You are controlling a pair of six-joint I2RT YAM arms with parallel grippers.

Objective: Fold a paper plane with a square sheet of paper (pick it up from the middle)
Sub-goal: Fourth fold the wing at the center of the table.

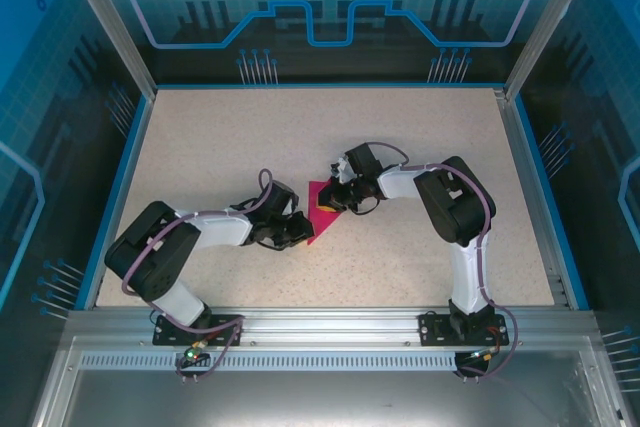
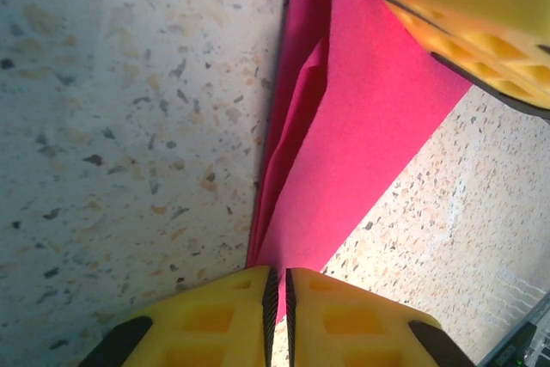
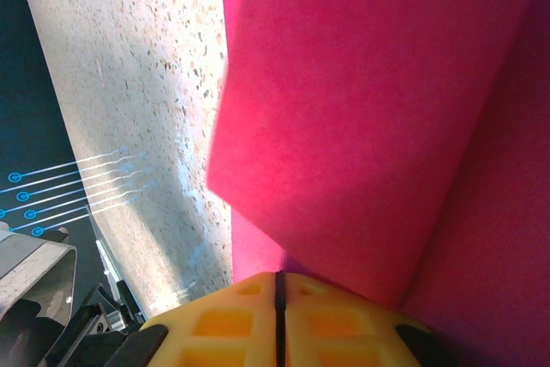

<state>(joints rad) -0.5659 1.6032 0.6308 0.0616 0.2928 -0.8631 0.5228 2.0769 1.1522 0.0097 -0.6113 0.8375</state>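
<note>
The square sheet of paper [image 1: 318, 195] is magenta-pink and lies folded into layers at the middle of the table, between my two grippers. In the left wrist view the paper [image 2: 361, 126] runs away from me with a raised flap along its left side. My left gripper [image 2: 278, 271] is part open over its near corner, and a pink edge shows between the yellow pads. My right gripper [image 3: 278, 274] is shut, its tips against the paper [image 3: 369, 109], where one folded layer overlaps another. Its yellow finger [image 2: 468, 15] rests on the far part of the sheet. From above, the left gripper [image 1: 298, 231] and right gripper [image 1: 338, 199] stand close together.
The speckled tabletop [image 1: 250, 137] is bounded by a blue rim [image 1: 120, 177] and clear panels. Both arm bases sit on the metal rail [image 1: 320, 325] at the near edge.
</note>
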